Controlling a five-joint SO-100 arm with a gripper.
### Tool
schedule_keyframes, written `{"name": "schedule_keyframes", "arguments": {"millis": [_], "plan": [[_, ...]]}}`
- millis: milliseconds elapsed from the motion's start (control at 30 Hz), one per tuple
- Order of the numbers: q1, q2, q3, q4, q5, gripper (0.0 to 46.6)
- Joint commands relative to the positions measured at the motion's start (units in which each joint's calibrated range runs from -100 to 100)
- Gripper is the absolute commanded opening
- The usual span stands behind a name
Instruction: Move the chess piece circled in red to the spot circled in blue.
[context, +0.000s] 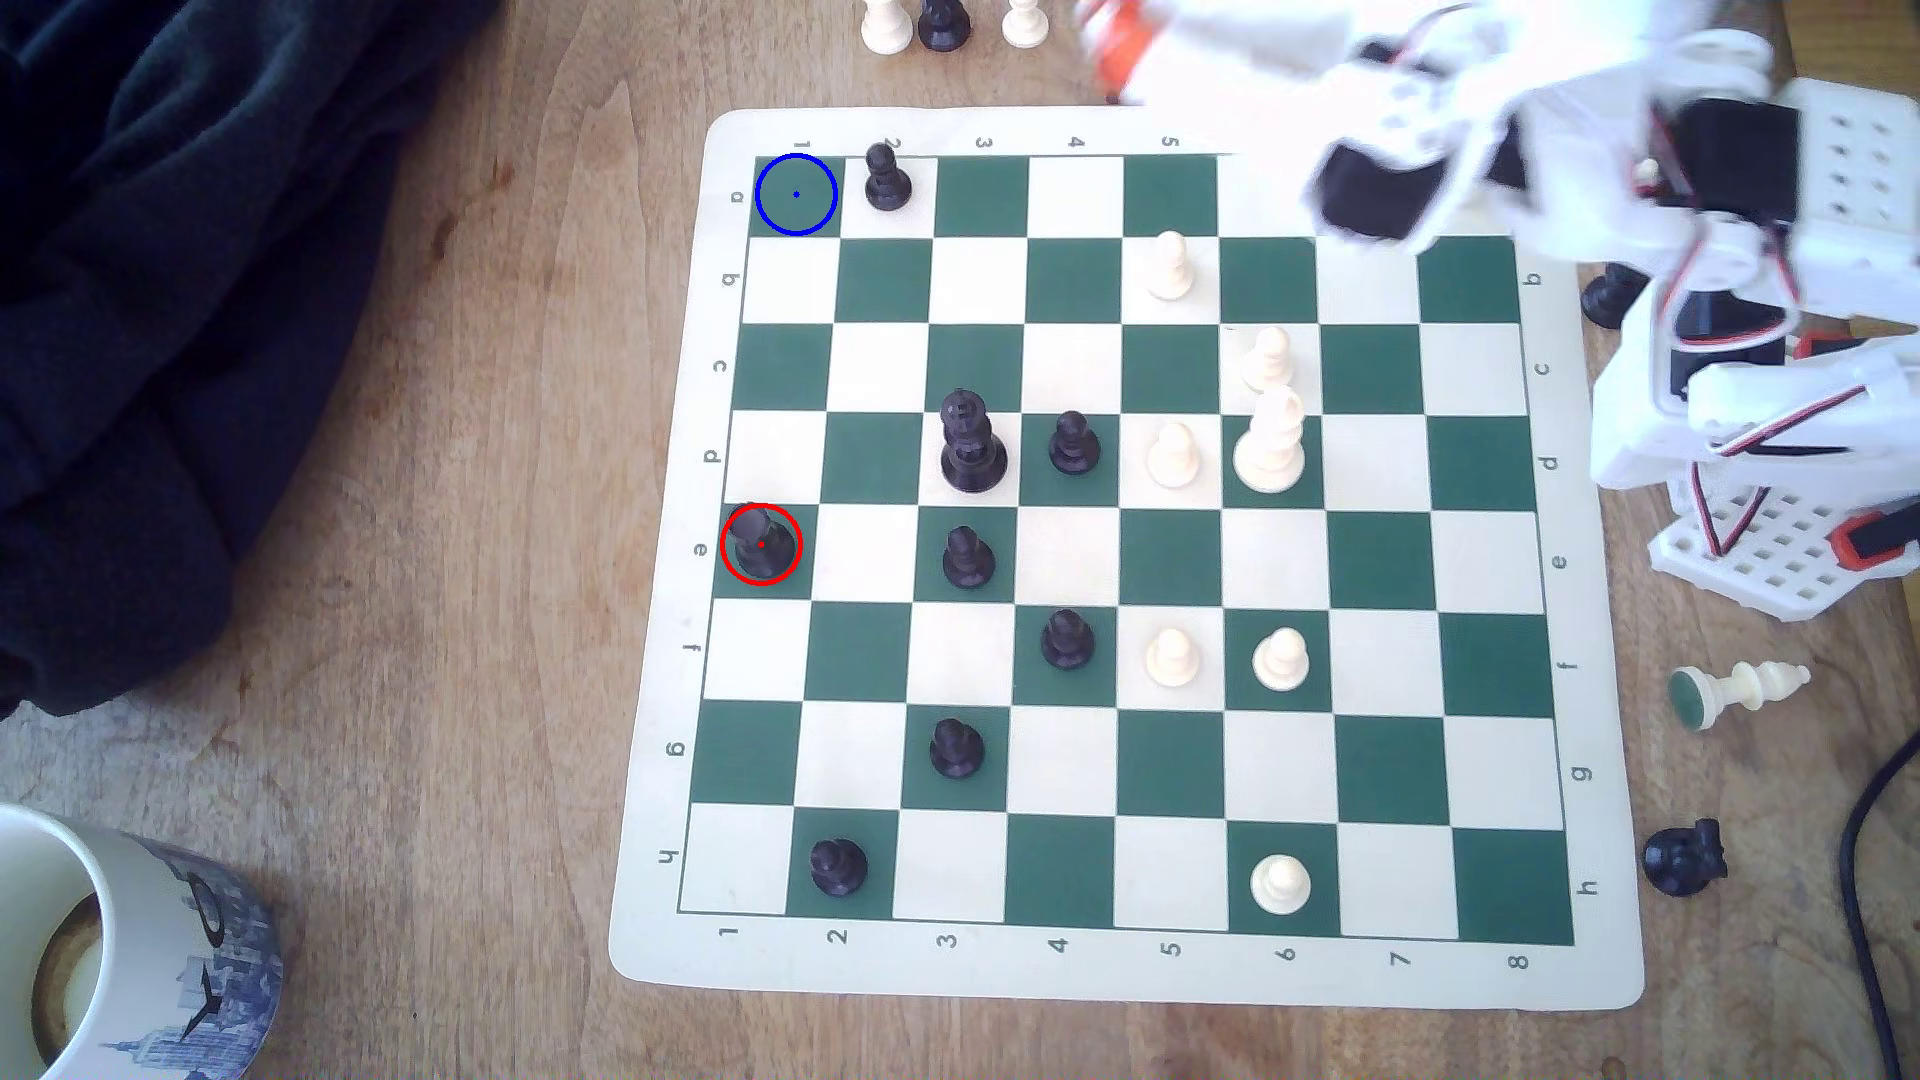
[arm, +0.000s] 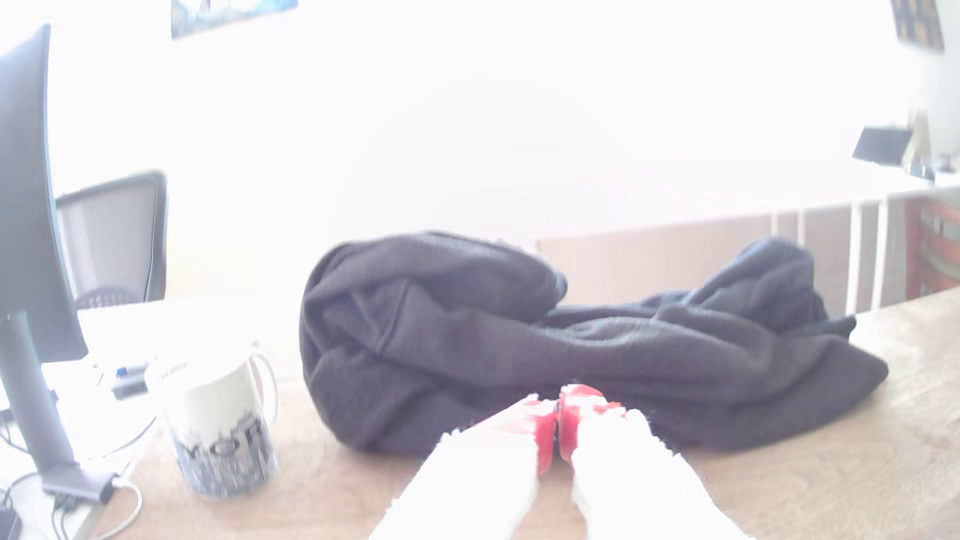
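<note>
Table (context: 468, 623) is wood, with a dark cloth (context: 156, 312) heaped at the exterior view's left and a mug (context: 114, 955) at the lower left corner. Board (context: 665, 727) fills the middle, files numbered along the near and far edges, ranks lettered down the sides. Arm (context: 1714, 312) is moving, in from off the exterior view's right edge of the board, motion-blurred, reaching along the far edge. Gripper (arm: 559, 410) is off the board, well apart from everything on it; in the wrist view its red-tipped jaws are pressed together with nothing between them, aimed at the cloth. The chess piece (context: 758, 545) stands upright in the red ring on the leftmost file, row e, on a green square. So the target lies clear across the board from the claw, toward the exterior view's left and nearer the camera edge. The spot (context: 796, 194) is the far-left corner green square, same file, with a black pawn (context: 886, 179) just beside it. Judgement: long diagonal reach first, jaws must spread before descent, and the drop needs care beside that pawn.
</note>
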Motion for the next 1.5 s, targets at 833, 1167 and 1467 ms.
{"name": "schedule_keyframes", "arguments": {"millis": [833,1167,1467], "plan": [[-9.54,68.91,-66.64,35.09,-4.25,6.0],[-10.01,80.88,-78.51,35.99,-4.64,15.1],[-10.33,88.35,-88.03,36.56,-5.03,16.7]]}}
